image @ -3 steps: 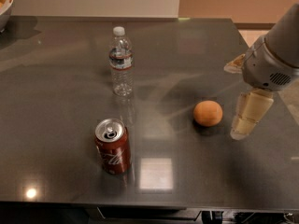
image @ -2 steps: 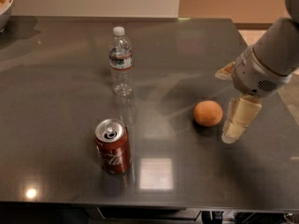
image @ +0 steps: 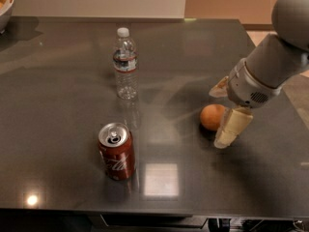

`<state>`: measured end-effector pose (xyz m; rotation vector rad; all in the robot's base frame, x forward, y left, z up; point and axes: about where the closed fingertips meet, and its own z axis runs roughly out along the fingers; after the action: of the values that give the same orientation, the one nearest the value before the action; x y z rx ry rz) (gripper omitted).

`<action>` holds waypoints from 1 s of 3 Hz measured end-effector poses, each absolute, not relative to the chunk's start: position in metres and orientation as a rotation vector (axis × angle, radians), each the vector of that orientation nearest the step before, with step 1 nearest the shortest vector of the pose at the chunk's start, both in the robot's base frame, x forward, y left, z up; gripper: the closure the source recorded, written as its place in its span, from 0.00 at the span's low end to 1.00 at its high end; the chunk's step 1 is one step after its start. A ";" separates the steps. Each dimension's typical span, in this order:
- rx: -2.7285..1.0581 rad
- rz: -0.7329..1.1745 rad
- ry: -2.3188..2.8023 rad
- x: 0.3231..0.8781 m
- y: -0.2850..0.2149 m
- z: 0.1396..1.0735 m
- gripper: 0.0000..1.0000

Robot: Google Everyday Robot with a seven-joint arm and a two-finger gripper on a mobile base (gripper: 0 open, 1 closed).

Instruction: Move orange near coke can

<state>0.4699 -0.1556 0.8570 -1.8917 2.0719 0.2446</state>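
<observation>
1. The small round orange fruit [image: 210, 117], right of middle, may roll away if the open pincer [image: 219, 116] beside it bumps it.
2. It could hit the red soda can [image: 116, 151], lower left.

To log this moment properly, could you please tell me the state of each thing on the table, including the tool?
Orange: resting on the table, not lifted, well apart from the can.
Coke can: upright, near the front edge.
Water bottle: upright, white cap on.
Tool: open, low at the right, straddling the orange.
</observation>
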 end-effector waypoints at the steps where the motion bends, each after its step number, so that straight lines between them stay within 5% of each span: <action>1: -1.904 0.261 2.071 0.471 -0.152 0.849 0.40; 3: -1.912 0.336 2.041 0.465 -0.139 0.866 0.86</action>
<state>0.4648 -0.1385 0.8655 -1.9118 2.0412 0.3360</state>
